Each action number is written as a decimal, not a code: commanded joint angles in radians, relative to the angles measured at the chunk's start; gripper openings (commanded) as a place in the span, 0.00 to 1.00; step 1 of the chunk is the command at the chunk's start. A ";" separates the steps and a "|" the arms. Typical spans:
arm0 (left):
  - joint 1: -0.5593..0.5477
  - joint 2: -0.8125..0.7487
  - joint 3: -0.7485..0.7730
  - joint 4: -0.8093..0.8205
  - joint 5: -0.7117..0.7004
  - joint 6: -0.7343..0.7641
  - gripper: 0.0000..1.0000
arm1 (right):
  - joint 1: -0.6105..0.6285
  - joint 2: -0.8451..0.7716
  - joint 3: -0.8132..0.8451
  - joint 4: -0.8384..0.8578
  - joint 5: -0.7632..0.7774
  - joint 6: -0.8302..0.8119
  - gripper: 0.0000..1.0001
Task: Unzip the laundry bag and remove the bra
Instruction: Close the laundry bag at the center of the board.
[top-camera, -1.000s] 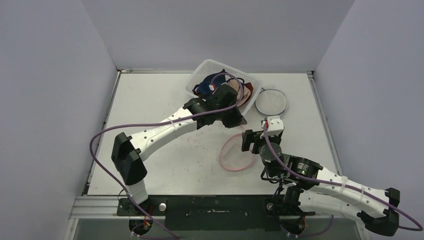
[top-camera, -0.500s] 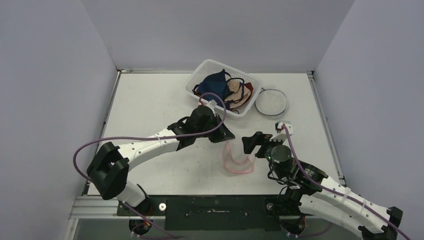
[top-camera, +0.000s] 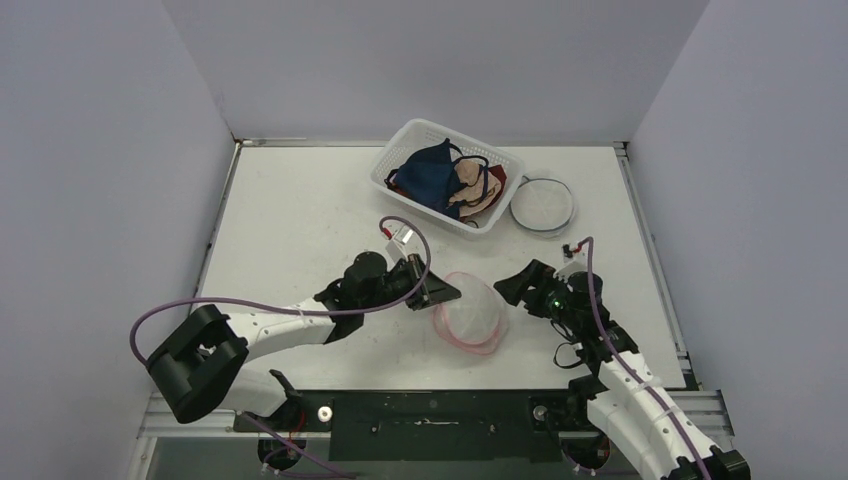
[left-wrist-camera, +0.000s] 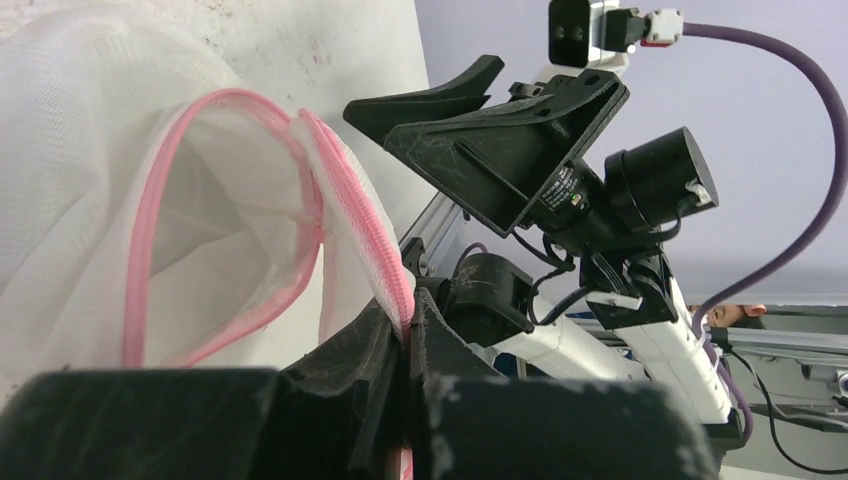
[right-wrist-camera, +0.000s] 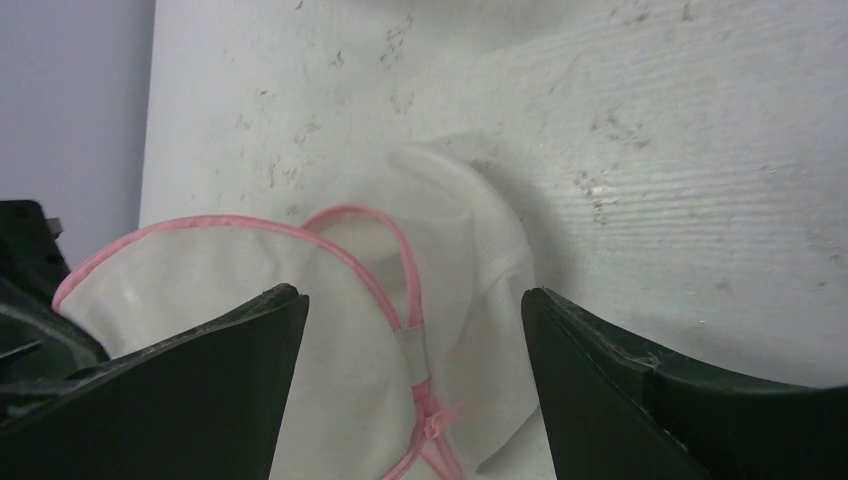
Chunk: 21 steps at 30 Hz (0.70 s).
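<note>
The white mesh laundry bag with a pink zipper rim lies near the table's front. My left gripper is shut on its pink zipper edge at the bag's left side. The bag's mouth gapes open and it looks puffed out and empty. My right gripper is open just right of the bag, facing it. In the right wrist view the bag and its pink zipper pull lie between my spread fingers. Bras, blue, beige and red, lie in the white basket.
A round white mesh pouch lies right of the basket at the back. Grey walls enclose the table on three sides. The black mounting rail runs along the near edge.
My left gripper pulled back from the basket toward the front, holding the bag's edge. The bag went from stretched to puffed out on the table. My right arm moved down.
</note>
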 joint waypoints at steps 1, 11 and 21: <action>-0.010 -0.017 -0.081 0.288 0.018 -0.008 0.00 | -0.020 0.010 -0.037 0.187 -0.237 0.051 0.80; -0.029 0.039 -0.181 0.452 -0.032 0.034 0.00 | -0.020 -0.020 -0.152 0.202 -0.288 0.084 0.78; -0.041 0.148 -0.232 0.576 -0.030 0.019 0.00 | -0.020 -0.129 -0.235 0.163 -0.310 0.127 0.73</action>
